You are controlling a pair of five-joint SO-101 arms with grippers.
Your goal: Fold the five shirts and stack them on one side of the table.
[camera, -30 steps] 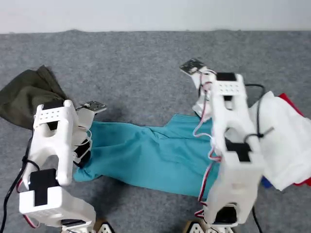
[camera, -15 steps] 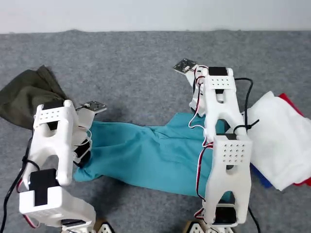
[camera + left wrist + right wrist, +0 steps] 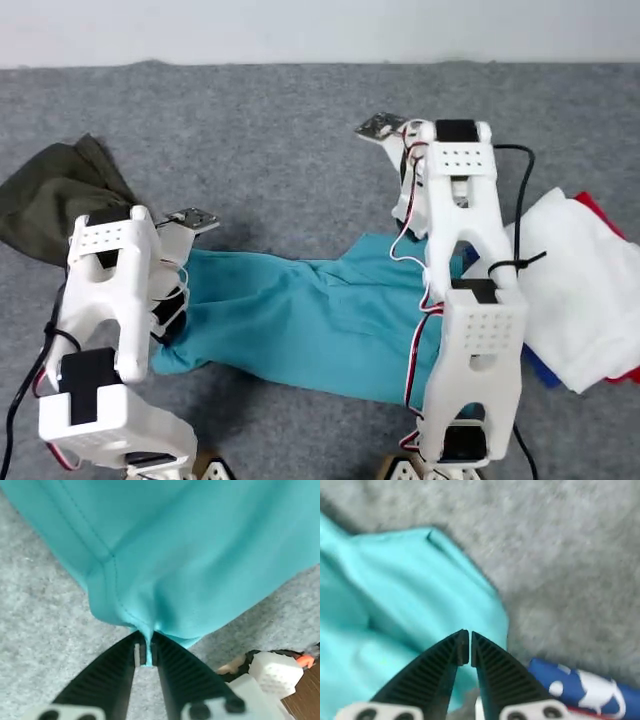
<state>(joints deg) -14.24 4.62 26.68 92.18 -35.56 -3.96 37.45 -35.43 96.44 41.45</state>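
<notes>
Lying crumpled across the grey table (image 3: 280,130) between the two arms: the teal shirt (image 3: 320,320), not yet folded. Clamping a seam fold at its edge with the left gripper (image 3: 145,652), likely anchoring that end for pulling the cloth flat. Hovering over the opposite corner with the right gripper (image 3: 469,647), fingers pressed together on nothing (probably needing to open before any grab). Waiting aside: a white shirt (image 3: 585,290) over a blue shirt (image 3: 580,685), and a dark green shirt (image 3: 45,200).

No legible text, label, number or sign anywhere
</notes>
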